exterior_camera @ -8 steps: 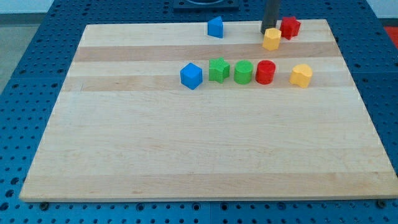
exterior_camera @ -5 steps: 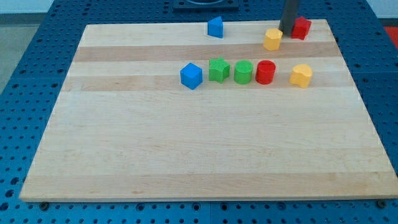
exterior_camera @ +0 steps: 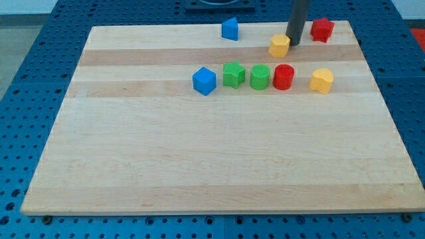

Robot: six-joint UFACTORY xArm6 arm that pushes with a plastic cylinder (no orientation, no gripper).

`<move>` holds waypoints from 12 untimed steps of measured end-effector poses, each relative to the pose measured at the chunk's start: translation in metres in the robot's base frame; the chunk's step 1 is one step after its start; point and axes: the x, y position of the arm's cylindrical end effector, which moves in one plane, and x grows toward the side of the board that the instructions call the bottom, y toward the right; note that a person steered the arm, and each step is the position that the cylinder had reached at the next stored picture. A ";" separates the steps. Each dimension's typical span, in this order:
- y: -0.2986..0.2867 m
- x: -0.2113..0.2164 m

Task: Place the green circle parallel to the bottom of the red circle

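Observation:
The green circle (exterior_camera: 259, 77) stands in a row near the board's upper middle, close to but not touching the red circle (exterior_camera: 283, 77) on its right or the green star (exterior_camera: 233, 74) on its left. My tip (exterior_camera: 293, 43) is above that row, at the right side of a yellow block (exterior_camera: 279, 46) and touching it. The tip is up and to the right of the red circle, apart from it.
A blue cube (exterior_camera: 204, 80) sits left of the green star. A second yellow block (exterior_camera: 321, 80) lies right of the red circle. A blue block (exterior_camera: 230, 29) and a red block (exterior_camera: 322, 29) sit near the wooden board's (exterior_camera: 133, 146) top edge.
My tip moved right and then came back down and left, and it pushed the upper yellow block to the left. The row with the green circle has not moved.

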 end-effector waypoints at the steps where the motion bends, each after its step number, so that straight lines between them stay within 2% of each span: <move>1: -0.017 0.000; 5: -0.027 0.000; 7: -0.054 0.007; 10: -0.064 0.047; 12: -0.092 0.074</move>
